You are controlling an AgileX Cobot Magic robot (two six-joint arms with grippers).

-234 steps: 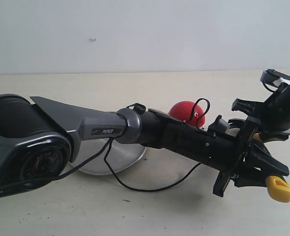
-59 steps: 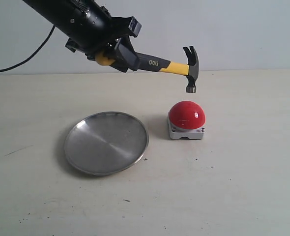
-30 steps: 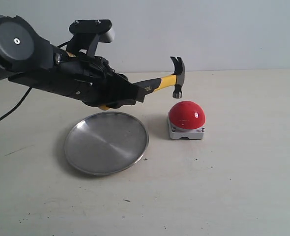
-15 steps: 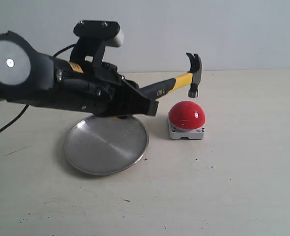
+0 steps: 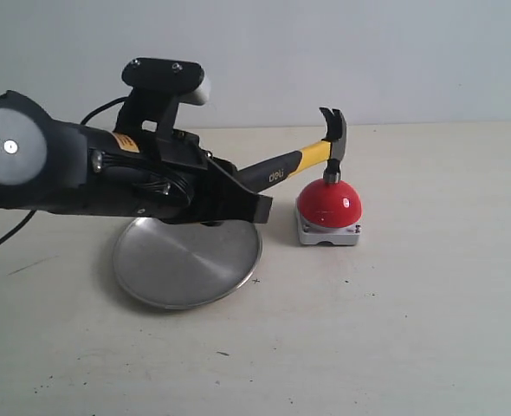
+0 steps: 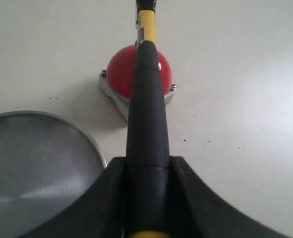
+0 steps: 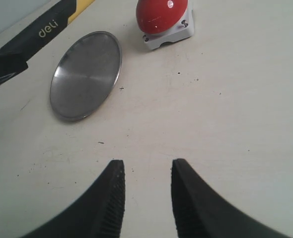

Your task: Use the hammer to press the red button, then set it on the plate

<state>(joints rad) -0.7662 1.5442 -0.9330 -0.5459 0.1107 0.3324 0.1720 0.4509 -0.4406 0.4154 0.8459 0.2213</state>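
Note:
My left gripper [image 5: 238, 204] is shut on the black handle of the hammer [image 5: 281, 172], above the plate's far rim. The shaft slopes up to the right and its dark steel head [image 5: 332, 143] rests on top of the red button [image 5: 329, 204]. In the left wrist view the hammer [image 6: 146, 114] runs out from the gripper [image 6: 147, 166] over the red button [image 6: 120, 74]. The steel plate [image 5: 186, 256] lies left of the button. My right gripper [image 7: 147, 168] is open and empty above bare table, out of the exterior view; its camera shows the plate [image 7: 86, 74], the button [image 7: 161, 17] and the hammer [image 7: 47, 29].
A beige table [image 5: 394, 329] with small dark specks carries everything. A pale wall [image 5: 325, 52] stands behind it. The left arm's large body [image 5: 56, 165] and its cable [image 5: 4, 243] fill the left side above the plate.
Since half a second ago the hammer's head has come down from above the button onto its dome. The left arm has shifted slightly with it. The plate and the button stay put.

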